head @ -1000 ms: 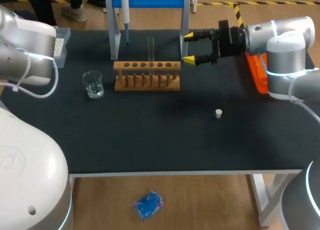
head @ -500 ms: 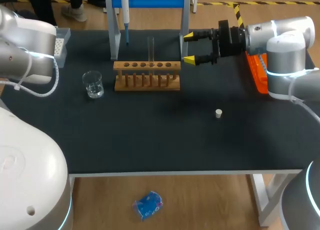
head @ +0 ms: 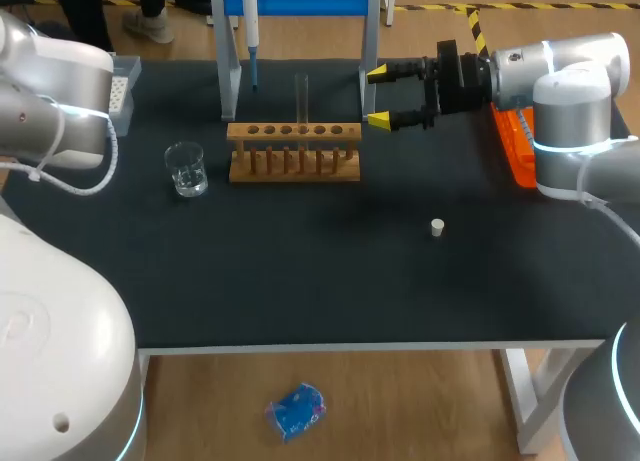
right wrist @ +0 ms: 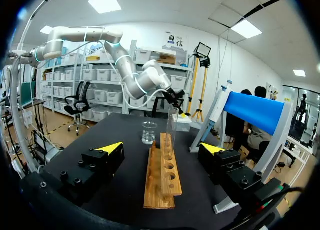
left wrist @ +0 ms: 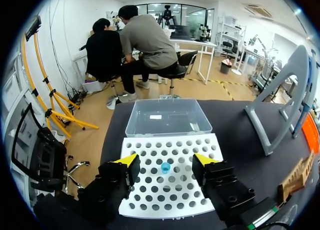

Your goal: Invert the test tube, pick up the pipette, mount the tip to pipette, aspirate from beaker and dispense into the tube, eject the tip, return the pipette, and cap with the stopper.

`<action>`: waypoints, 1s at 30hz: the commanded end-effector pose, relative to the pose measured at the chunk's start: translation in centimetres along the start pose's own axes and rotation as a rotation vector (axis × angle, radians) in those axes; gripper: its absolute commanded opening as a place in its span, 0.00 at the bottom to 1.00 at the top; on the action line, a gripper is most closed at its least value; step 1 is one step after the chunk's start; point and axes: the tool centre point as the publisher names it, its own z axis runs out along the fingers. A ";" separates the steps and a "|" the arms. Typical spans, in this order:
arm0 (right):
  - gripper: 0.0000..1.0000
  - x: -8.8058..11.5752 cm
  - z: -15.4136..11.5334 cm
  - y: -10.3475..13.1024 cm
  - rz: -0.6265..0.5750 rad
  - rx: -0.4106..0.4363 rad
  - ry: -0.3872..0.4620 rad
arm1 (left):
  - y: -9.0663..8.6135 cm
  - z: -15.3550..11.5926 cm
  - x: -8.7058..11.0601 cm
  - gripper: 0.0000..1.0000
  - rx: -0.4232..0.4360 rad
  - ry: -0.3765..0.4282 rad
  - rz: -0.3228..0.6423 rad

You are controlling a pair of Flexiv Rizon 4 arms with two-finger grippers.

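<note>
A clear test tube (head: 302, 99) stands upright in the wooden rack (head: 293, 151); the right wrist view shows the tube (right wrist: 172, 123) ahead of my right gripper (right wrist: 161, 149). That right gripper (head: 378, 97) hangs open just right of the rack, holding nothing. The pipette (head: 250, 26) hangs on the blue stand behind the rack. A glass beaker (head: 186, 169) sits left of the rack. My left gripper (left wrist: 167, 160) hovers open over the white tip box (left wrist: 150, 190), with a single blue tip (left wrist: 165, 167) below, between its fingers. A small white stopper (head: 437, 227) lies on the mat.
The stand's grey legs (head: 229, 76) flank the rack's back. An orange tray (head: 515, 146) lies at the right edge under my right arm. The tip box (head: 122, 86) sits at the far left corner, its clear lid (left wrist: 167, 117) folded back.
</note>
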 end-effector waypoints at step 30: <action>1.00 -0.1 0.0 -0.1 -0.001 -0.001 0.002 | 0.0 1.0 0.0 0.38 -0.009 0.004 0.001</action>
